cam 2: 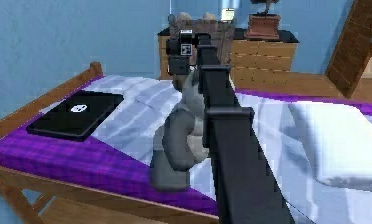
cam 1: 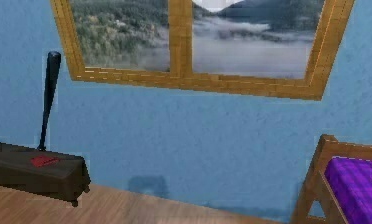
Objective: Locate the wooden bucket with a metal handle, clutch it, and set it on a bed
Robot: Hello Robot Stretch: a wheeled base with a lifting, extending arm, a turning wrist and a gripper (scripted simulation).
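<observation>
My arm [cam 2: 229, 130] rises as a dark bar over a bed [cam 2: 114, 165] with a wooden frame, purple sheet and pale striped cover. The gripper [cam 2: 180, 58] sits at its far end, in front of a wooden dresser [cam 2: 256, 52]. I cannot tell whether it holds anything. A brownish-grey blob [cam 2: 180, 20] shows just above the gripper against the dresser top; its shape is unclear. A grey soft toy [cam 2: 178, 140] sits on the bed beside the arm. The bed's corner [cam 1: 346, 185] also appears at the forward view's right.
A black laptop [cam 2: 78, 114] lies on the bed's left part, a white pillow [cam 2: 334, 140] on its right. A dark object [cam 2: 264, 20] stands on the dresser. Ahead are a blue wall, a wood-framed window [cam 1: 194, 45], a bat [cam 1: 49, 95] and a low dark table [cam 1: 39, 172].
</observation>
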